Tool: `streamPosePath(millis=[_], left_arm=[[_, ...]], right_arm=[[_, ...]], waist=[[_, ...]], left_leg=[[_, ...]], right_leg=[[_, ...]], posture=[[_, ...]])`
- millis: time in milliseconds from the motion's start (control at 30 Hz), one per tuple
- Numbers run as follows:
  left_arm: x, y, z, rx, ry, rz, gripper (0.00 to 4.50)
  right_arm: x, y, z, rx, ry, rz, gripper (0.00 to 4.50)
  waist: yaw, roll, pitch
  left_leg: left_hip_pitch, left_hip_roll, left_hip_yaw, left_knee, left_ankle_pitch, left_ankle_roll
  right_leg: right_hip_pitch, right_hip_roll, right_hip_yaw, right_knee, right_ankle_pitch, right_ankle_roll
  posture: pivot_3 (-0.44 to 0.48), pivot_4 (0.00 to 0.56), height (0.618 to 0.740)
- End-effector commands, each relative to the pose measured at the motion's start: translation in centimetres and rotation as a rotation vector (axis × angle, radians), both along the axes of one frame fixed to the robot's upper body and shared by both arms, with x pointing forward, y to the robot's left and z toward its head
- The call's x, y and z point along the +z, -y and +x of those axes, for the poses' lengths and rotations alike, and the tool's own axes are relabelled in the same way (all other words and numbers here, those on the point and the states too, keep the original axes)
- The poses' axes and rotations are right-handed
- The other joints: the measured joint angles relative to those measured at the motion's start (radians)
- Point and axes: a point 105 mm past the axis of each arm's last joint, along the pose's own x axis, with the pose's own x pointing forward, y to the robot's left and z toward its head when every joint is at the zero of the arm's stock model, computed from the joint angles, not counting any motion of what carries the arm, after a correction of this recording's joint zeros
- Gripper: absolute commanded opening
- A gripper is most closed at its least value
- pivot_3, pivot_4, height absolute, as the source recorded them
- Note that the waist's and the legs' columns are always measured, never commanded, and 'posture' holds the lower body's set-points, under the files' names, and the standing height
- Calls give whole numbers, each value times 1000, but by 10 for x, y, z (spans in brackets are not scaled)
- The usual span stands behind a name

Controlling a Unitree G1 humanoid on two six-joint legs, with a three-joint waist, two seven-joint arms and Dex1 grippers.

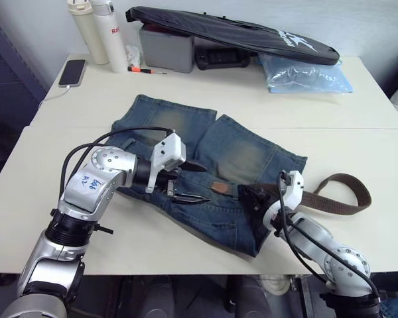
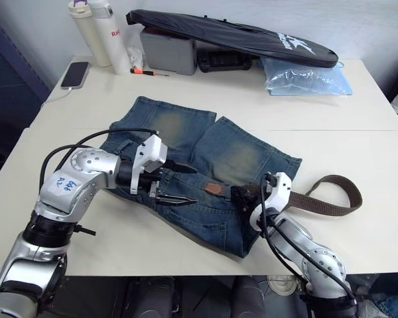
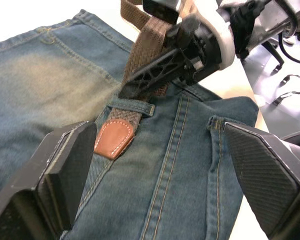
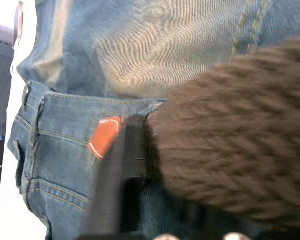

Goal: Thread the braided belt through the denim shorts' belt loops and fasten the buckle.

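Braided belt (image 3: 140, 55), soft and limp, lies across the denim shorts (image 1: 239, 159) mid-tabletop, its tan leather tip (image 3: 112, 140) passed through one belt loop (image 3: 132, 106). It is clamped by the right gripper (image 3: 155, 70) toward 4 o'clock; the left gripper (image 3: 155, 165) is spread wide, and the tip is judged the best hold.

Silver metal arm casings with ribbed black joints are seen; black cables are looped along both arms. Blue handwritten marks are carried on the left arm's casing. White wrist housings and black lattice-patterned fingers (image 3: 160, 67) are fitted.
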Motion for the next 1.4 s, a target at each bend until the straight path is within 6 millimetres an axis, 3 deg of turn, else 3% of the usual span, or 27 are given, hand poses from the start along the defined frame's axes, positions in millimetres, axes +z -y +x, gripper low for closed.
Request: streamPosePath(millis=[33,433,600,700,833,867,1100,1300,1333,1400], left_arm=[[6,5,-3,-31,34,-12,4500],[5,11,-2,-76,35,-9,4500],[6,11,0,-84,41,-5,4500],[5,11,0,-84,46,-1,4500],[6,10,1,-79,52,2,4500],[6,10,1,-77,53,2,4500],[6,7,1,-66,62,13,4500],[7,4,1,-48,66,14,4500],[7,4,1,-48,66,14,4500],[6,4,1,-48,64,12,4500]], right_arm=[[5,13,-14,-42,-17,69,2977],[22,46,-34,-285,21,375,2977],[21,47,-37,-307,21,411,2977],[20,42,-35,-286,14,407,2143],[17,26,-30,-191,-4,322,95],[16,21,-28,-164,-10,311,40],[6,-12,-13,37,-33,182,40],[4,-2,-12,37,-40,136,40],[5,0,-13,33,-39,139,790],[11,2,-16,37,-29,162,1358]], waist=[[4,0,0],[0,0,0],[2,0,0],[1,0,0],[-1,0,0],[-1,0,0],[-1,0,0],[1,0,0],[1,0,0],[2,0,0]], left_leg=[[0,0,0,0,0,0],[0,0,0,0,0,0],[0,0,0,0,0,0],[0,0,0,0,0,0],[0,0,0,0,0,0],[0,0,0,0,0,0],[0,0,0,0,0,0],[0,0,0,0,0,0],[0,0,0,0,0,0],[0,0,0,0,0,0]], right_leg=[[0,0,0,0,0,0],[0,0,0,0,0,0],[0,0,0,0,0,0],[0,0,0,1,0,0],[0,0,0,1,0,0],[0,0,0,1,0,-1],[0,0,0,1,0,-1],[0,0,0,1,0,-1],[0,0,0,1,0,-1],[0,0,0,1,0,-1]], posture=[[0,150,739],[0,150,739],[0,150,739],[0,150,739],[0,150,739],[0,150,739],[0,150,739],[0,150,739],[0,150,739],[0,150,739]])
